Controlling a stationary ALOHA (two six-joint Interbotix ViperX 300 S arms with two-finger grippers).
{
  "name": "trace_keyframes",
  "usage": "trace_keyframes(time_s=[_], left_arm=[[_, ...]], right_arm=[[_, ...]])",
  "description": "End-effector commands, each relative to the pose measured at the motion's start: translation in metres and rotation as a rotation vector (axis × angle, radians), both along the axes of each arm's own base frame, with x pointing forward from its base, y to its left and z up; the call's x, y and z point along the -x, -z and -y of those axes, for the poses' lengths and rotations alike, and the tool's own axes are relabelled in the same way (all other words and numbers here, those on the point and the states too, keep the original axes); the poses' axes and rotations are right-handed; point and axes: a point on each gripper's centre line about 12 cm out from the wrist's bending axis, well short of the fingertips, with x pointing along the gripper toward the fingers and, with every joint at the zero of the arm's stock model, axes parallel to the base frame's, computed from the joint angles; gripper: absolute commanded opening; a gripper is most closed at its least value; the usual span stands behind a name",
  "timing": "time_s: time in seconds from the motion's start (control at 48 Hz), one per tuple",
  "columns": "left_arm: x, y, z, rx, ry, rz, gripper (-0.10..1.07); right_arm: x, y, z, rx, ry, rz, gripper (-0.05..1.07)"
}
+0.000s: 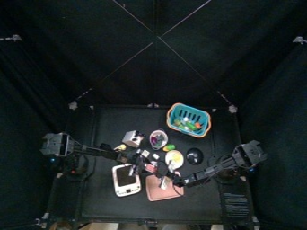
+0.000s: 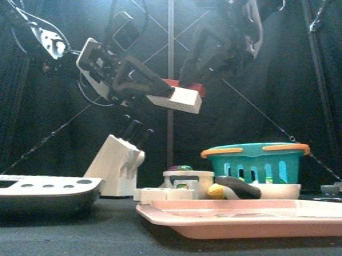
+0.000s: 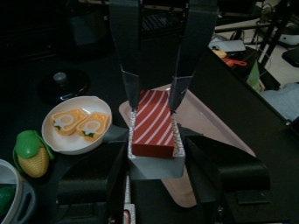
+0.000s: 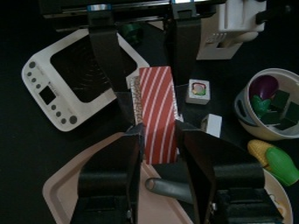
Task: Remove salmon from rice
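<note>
A sushi piece, red-and-white striped salmon (image 3: 152, 122) on a white rice block (image 3: 177, 138), hangs in the air above the table. Both grippers are shut on it from opposite ends. In the left wrist view my left gripper (image 3: 156, 147) clamps its near end and the right arm's jaws clamp its far end. In the right wrist view my right gripper (image 4: 158, 133) clamps the salmon piece (image 4: 158, 109), with the left arm's jaws opposite. In the front view the piece (image 2: 181, 97) is held high, the left gripper (image 2: 158, 92) on its left. I cannot tell which gripper holds which layer.
Below lie a pink tray (image 2: 254, 213), a white induction cooktop, a pan with two yellow-orange food toys, a green corn toy (image 3: 30, 153), a bowl (image 4: 247, 109) of toy food and a small picture cube (image 4: 200, 90). A teal basket (image 2: 261, 160) stands at the back right.
</note>
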Motion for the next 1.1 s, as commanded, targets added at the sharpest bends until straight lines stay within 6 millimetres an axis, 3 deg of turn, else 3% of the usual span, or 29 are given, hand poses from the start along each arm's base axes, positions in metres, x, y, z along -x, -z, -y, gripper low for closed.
trace_keyframes(time_s=[0.0, 0.708, 1.083], left_arm=[[-0.003, -0.005, -0.001, 0.001, -0.001, 0.018, 0.49], [0.019, -0.003, -0.007, 0.002, -0.025, 0.001, 0.49], [0.053, -0.004, -0.007, 0.003, -0.032, -0.005, 0.49]], right_arm=[[-0.004, -0.016, 0.001, -0.011, 0.003, 0.042, 0.47], [0.004, -0.011, 0.0, -0.038, 0.024, 0.018, 0.47], [0.02, -0.003, 0.0, -0.077, 0.059, -0.028, 0.47]])
